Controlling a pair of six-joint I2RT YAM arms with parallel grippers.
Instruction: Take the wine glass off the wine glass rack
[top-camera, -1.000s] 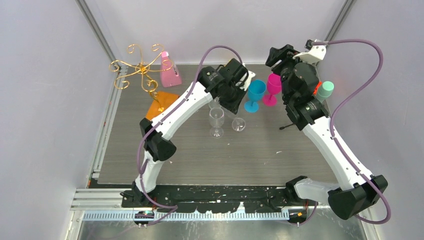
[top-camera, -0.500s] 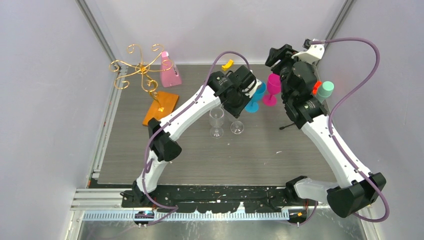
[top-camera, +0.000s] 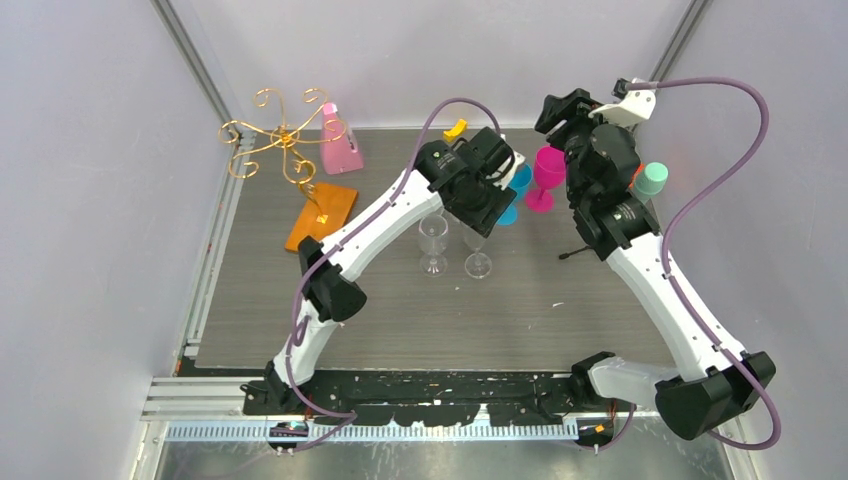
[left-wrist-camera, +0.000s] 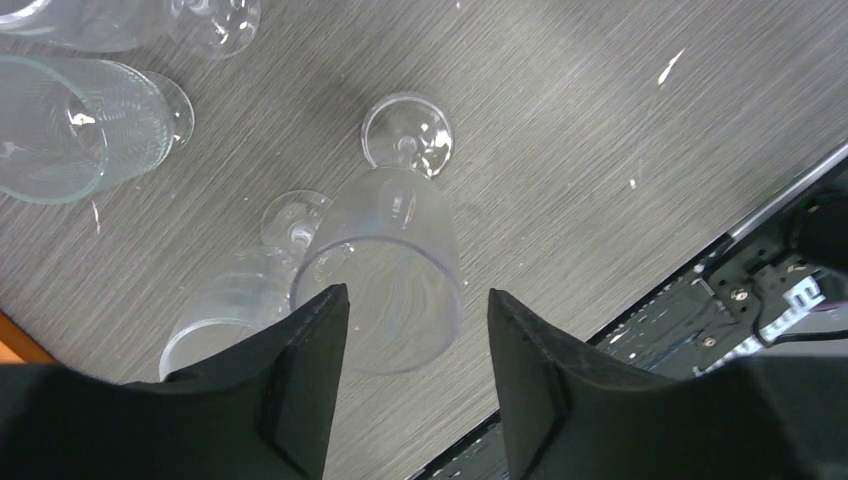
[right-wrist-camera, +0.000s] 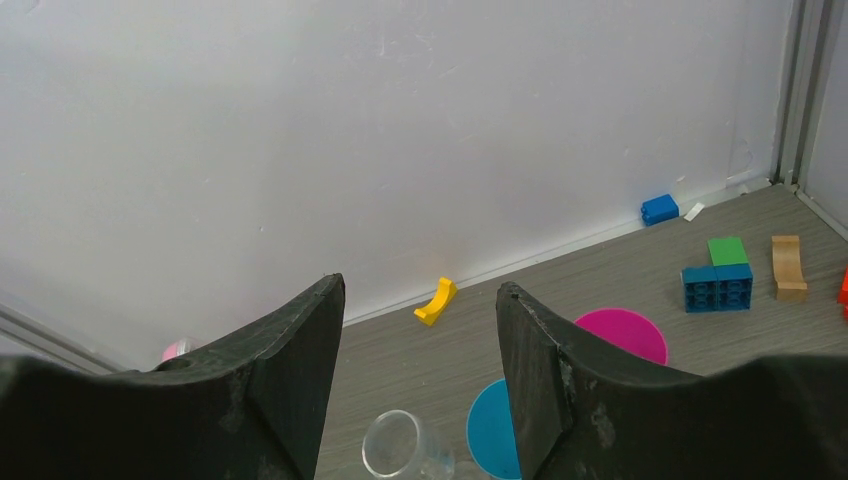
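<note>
The wine glass rack (top-camera: 285, 140), curly gold wire on an orange base (top-camera: 322, 215), stands at the back left with no glass showing on its arms. A clear wine glass (top-camera: 478, 258) stands upright on the table, next to a second clear glass (top-camera: 432, 240). My left gripper (top-camera: 478, 228) hovers just above it. In the left wrist view the left gripper (left-wrist-camera: 415, 300) is open, and the wine glass (left-wrist-camera: 395, 250) sits below the gap, touching neither finger. My right gripper (top-camera: 558, 105) is raised at the back right. In its own view the right gripper (right-wrist-camera: 420, 295) is open and empty.
A blue glass (top-camera: 517, 185) and a magenta glass (top-camera: 547, 170) stand behind the clear ones. A pink object (top-camera: 338, 148) is beside the rack, a teal cup (top-camera: 652, 180) at the right, and a yellow piece (top-camera: 455, 128) near the back wall. More clear glasses stand nearby.
My left gripper has opened and let go of the clear wine glass, which was tilted in its grip and now stands upright. The left arm shifted slightly right. The right arm stayed still.
</note>
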